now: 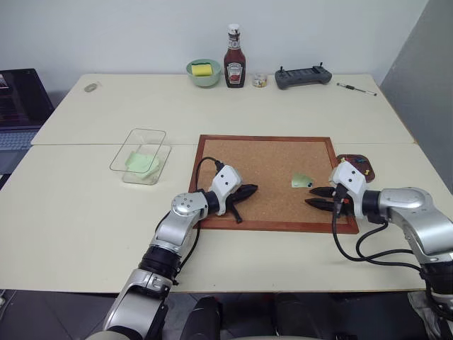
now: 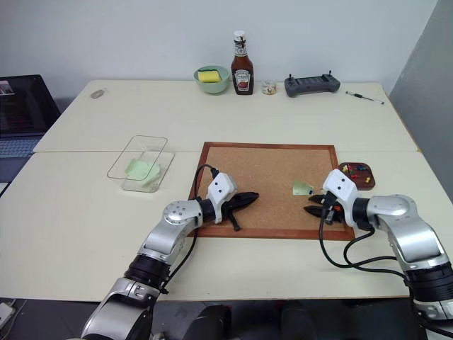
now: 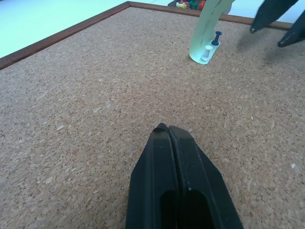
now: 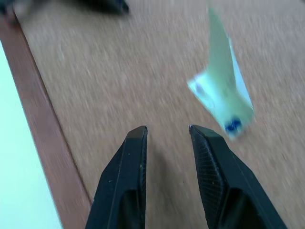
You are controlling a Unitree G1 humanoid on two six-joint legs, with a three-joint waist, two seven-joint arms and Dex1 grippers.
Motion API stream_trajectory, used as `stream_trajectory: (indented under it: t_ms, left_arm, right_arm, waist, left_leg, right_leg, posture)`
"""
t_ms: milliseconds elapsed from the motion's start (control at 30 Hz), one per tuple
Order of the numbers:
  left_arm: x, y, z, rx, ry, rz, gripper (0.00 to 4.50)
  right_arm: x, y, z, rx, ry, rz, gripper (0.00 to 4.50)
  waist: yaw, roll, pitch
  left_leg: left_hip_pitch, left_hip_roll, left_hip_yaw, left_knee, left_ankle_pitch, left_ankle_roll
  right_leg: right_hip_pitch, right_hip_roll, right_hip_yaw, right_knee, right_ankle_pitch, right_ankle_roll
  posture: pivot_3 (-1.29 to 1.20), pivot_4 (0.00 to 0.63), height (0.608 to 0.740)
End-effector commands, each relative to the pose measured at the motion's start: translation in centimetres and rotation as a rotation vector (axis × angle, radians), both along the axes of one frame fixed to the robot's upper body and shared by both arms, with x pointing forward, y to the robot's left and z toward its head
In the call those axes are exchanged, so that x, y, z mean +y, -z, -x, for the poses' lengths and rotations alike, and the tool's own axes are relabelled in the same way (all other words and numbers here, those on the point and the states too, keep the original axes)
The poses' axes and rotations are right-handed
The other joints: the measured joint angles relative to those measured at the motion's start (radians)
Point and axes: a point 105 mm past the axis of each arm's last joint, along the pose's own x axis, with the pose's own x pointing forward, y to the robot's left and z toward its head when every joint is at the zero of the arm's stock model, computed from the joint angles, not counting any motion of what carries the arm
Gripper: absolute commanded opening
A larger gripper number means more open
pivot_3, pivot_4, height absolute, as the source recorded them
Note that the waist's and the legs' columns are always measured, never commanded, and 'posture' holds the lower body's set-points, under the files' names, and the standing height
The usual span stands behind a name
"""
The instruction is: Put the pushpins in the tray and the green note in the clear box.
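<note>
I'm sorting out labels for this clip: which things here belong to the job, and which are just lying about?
Job: green note pinned on the cork board, blue pushpin, white pushpin, tray, clear box.

Lying about: ketchup bottle, green bowl with yellow sponge, controller, pen, laptop.

A cork board (image 1: 265, 180) lies in the middle of the worktop (image 1: 85, 212). The clear box (image 1: 140, 156) stands just beside the board's left edge, with a note (image 1: 141, 163) lying in it. The tray (image 1: 356, 167) sits against the board's right edge and holds pushpins (image 2: 356, 169). On the board's right part a green note (image 1: 302, 180) stands curled up, pinned by a pushpin (image 3: 217, 37). The left hand (image 1: 249, 190) rests over the board's near left part; the right hand (image 1: 311, 197) is near the green note, at the board's near right corner. Along the far edge stand a bowl (image 1: 204, 71), a bottle (image 1: 234, 58) and a controller (image 1: 303, 76), left to right.
</note>
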Motion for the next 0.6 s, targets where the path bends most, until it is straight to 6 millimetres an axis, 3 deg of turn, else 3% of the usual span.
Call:
stream_trajectory:
  t_ms: [33, 600]
  left_arm:
    - [0.2, 1.4, 0.5, 0.036, -0.001, -0.031, 0.00]
    - [0.4, 1.4, 0.5, 0.036, -0.012, -0.029, 0.00]
  right_arm:
    - [-0.1, -1.5, -1.7, -0.114, 0.029, 0.013, 1.49]
    - [-1.5, 0.1, -3.0, -0.118, 0.052, 0.080, 1.49]
  waist:
    - [0.001, 0.000, 0.000]
    - [0.000, 0.000, 0.000]
  left_leg:
    - [0.000, 0.000, 0.000, 0.000, 0.000, 0.000]
    - [0.000, 0.000, 0.000, 0.000, 0.000, 0.000]
  right_leg:
    - [0.000, 0.000, 0.000, 0.000, 0.000, 0.000]
    - [0.000, 0.000, 0.000, 0.000, 0.000, 0.000]
  posture:
    - [0.00, 0.150, 0.740]
    - [0.00, 0.150, 0.740]
